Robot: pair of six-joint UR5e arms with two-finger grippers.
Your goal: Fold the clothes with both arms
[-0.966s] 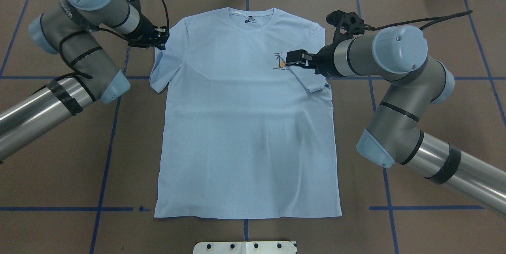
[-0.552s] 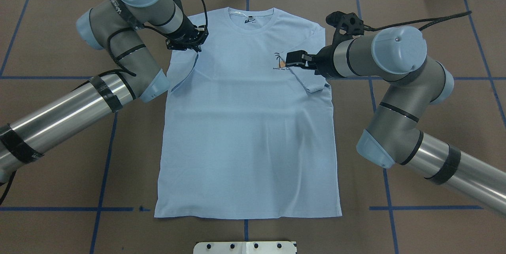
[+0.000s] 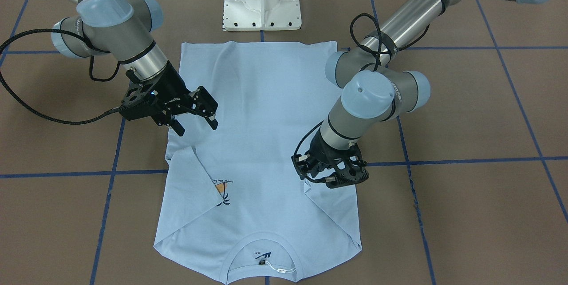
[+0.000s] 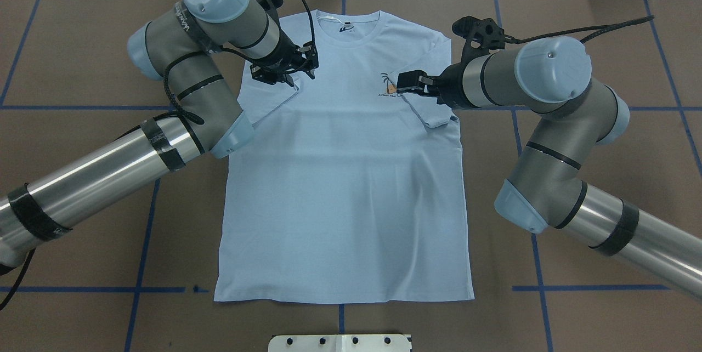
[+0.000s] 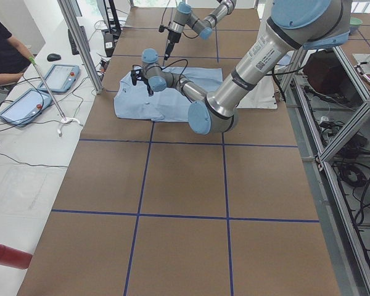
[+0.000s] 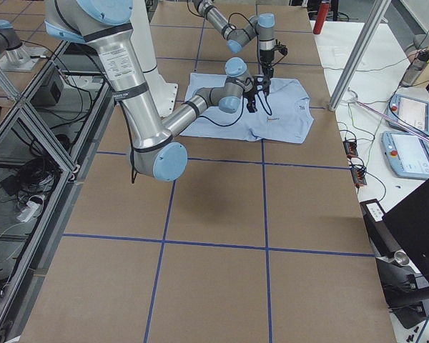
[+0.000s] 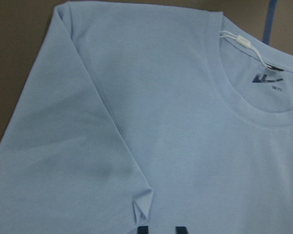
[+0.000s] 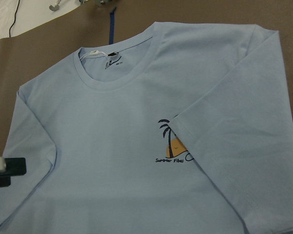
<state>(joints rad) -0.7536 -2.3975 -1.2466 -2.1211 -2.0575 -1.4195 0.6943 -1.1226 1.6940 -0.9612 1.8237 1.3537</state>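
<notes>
Step in hand: we judge this to be the sleeve folds. The right sleeve (image 8: pixel 234 146) lies turned in over the chest with its edge across the palm print (image 8: pixel 172 141). The left sleeve (image 7: pixel 73 146) lies turned in too.
T-shirt (image 4: pixel 340 187): it lies flat and face up in the middle of the worktop (image 4: pixel 82 313), with the collar (image 4: pixel 345 26) toward the far edge and the hem toward the robot's edge.
Left tool (image 4: pixel 285 72): it is low over the shirt, below the collar. Its fingertips (image 7: pixel 142 229) sit close together with the sleeve's puckered corner right at them. It is opening and letting go of that corner.
Right tool (image 3: pixel 197 123): its jaws are wide apart and empty, and it hovers above the shirt just beside the folded right sleeve.
Left arm (image 4: pixel 109 176): it reaches in from the worktop's left edge with the elbow bent and the wrist pointing steeply down.
Right arm (image 4: pixel 548 72): it comes in from the right edge with the wrist slanted inward and down toward the chest.
Next move: we judge the left sleeve, now let go, must lie smooth. Both tools should then go to the shirt's side edges for the lengthwise fold, gripping evenly so the sleeves stay tucked.
</notes>
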